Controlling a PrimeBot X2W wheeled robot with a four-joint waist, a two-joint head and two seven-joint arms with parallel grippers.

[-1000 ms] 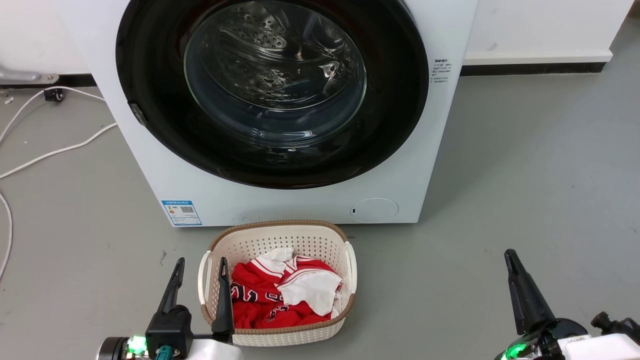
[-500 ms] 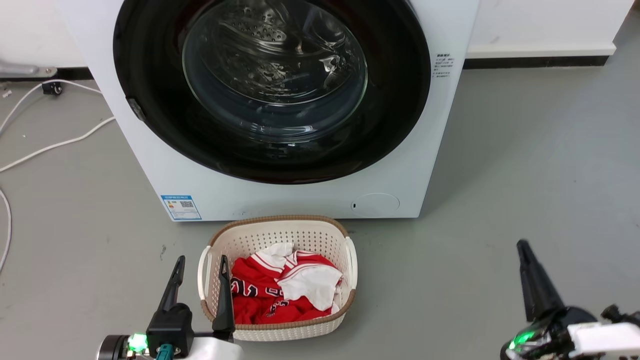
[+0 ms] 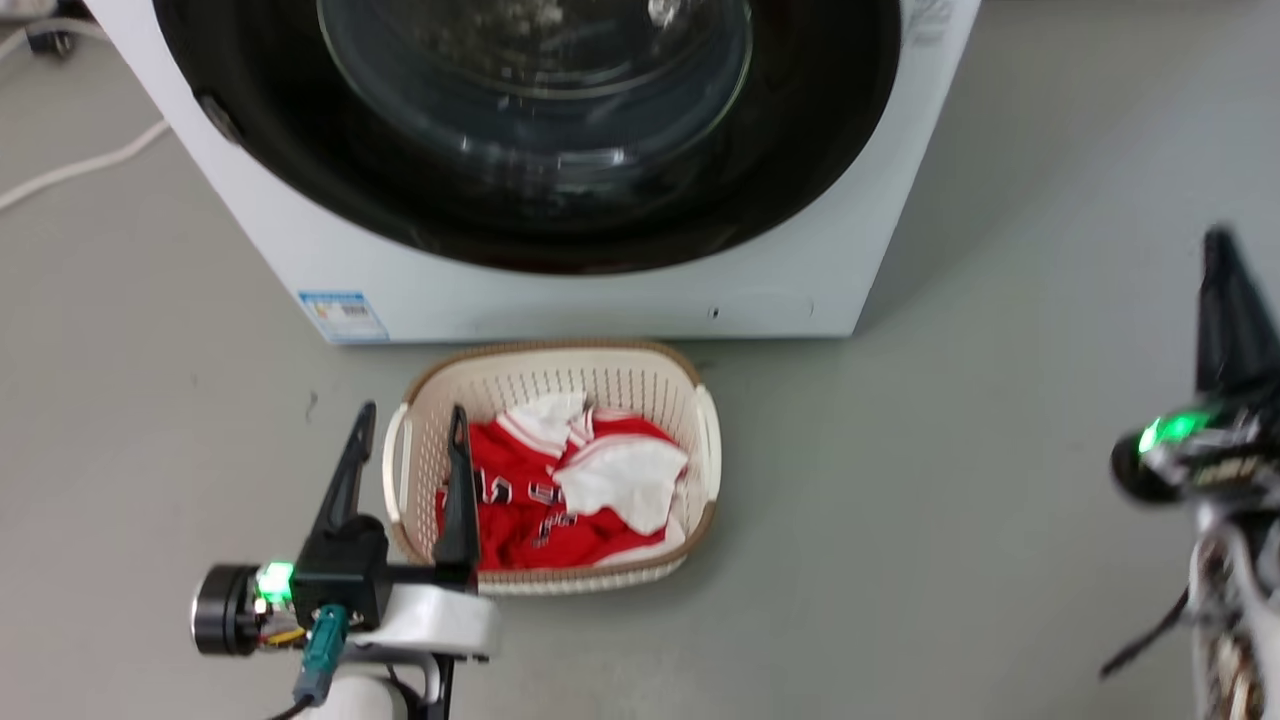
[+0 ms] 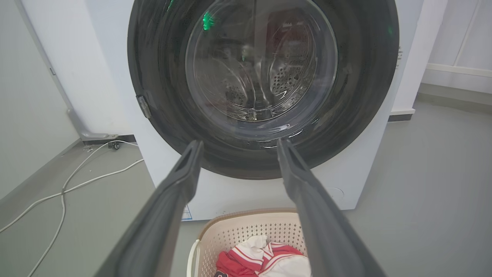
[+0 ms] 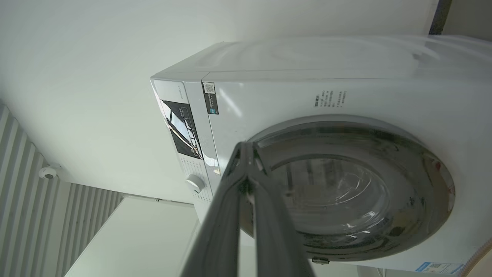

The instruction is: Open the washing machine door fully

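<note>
The white washing machine (image 3: 600,295) stands at the top of the head view. Its round black-rimmed door (image 3: 530,190) with the clear glass centre lies flat against the front, closed. My left gripper (image 3: 412,410) is open at the lower left, its fingers straddling the left rim of a basket, well short of the door (image 4: 261,77). Raised at the far right edge, my right gripper (image 3: 1218,240) has its fingers pressed together and empty. In the right wrist view the machine (image 5: 346,92) appears turned sideways, and the gripper (image 5: 246,146) points at the door's rim (image 5: 353,188).
A cream laundry basket (image 3: 552,372) with red and white clothes sits on the grey floor just before the machine. A white cable (image 3: 70,170) trails on the floor at the upper left. Open floor (image 3: 950,450) lies to the right of the basket.
The head camera has tilted down, so the machine and basket sit higher in the picture. My right gripper has risen and shifted toward the right edge. The left gripper holds its place by the basket.
</note>
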